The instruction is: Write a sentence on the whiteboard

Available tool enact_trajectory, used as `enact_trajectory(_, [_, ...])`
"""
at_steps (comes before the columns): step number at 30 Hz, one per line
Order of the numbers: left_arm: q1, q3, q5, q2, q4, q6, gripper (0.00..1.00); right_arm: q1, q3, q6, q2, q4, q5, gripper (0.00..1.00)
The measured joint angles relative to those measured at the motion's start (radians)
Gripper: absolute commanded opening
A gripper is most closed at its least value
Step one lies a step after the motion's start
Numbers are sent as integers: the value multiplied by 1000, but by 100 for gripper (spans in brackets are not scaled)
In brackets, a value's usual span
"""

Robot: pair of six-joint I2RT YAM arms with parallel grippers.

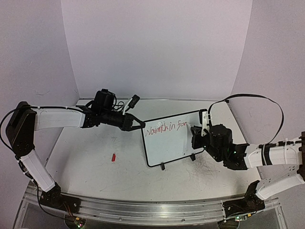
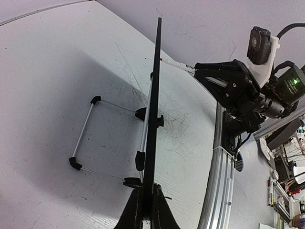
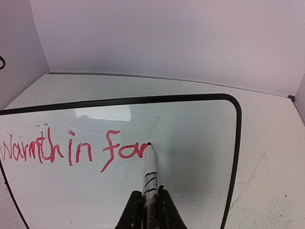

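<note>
The whiteboard (image 1: 171, 143), white with a thin black frame, stands tilted on its black clip feet near the table's middle. Red writing (image 1: 165, 127) on it reads "Warmth in fa" plus a started letter; it also shows in the right wrist view (image 3: 71, 150). My left gripper (image 1: 138, 125) is shut on the board's left edge; the left wrist view sees the board edge-on (image 2: 153, 109) between the fingers (image 2: 131, 212). My right gripper (image 3: 148, 210) is shut on a white marker (image 3: 150, 174), its red tip touching the board at the end of the writing.
A red marker cap (image 1: 113, 157) lies on the table left of the board. The board's wire stand (image 2: 86, 138) rests on the table behind it. White walls enclose the back and sides. An aluminium rail (image 1: 143, 210) runs along the near edge.
</note>
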Motion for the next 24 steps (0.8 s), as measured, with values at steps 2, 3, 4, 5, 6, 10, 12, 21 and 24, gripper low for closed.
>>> enact_trajectory(2, [0,0,0,0,0,0,0,-1,0,1,0,-1,0,0])
enact_trajectory(3, [0,0,0,0,0,0,0,-1,0,3,0,-2,0,0])
enact_trajectory(4, [0,0,0,0,0,0,0,-1,0,3,0,-3,0,0])
enact_trajectory(5, [0,0,0,0,0,0,0,-1,0,4,0,-5,-1,0])
enact_trajectory(6, [0,0,0,0,0,0,0,-1,0,5,0,-7,-1,0])
enact_trajectory(10, [0,0,0,0,0,0,0,-2,0,13,-3,-17,-4,0])
enact_trajectory(12, [0,0,0,0,0,0,0,-2,0,18,-6,-24,-6,0])
enact_trajectory(21, [0,0,0,0,0,0,0,-2,-1,34,-13,-40,-16,0])
enact_trajectory(24, [0,0,0,0,0,0,0,-2,-2,36,-14,-41,-17,0])
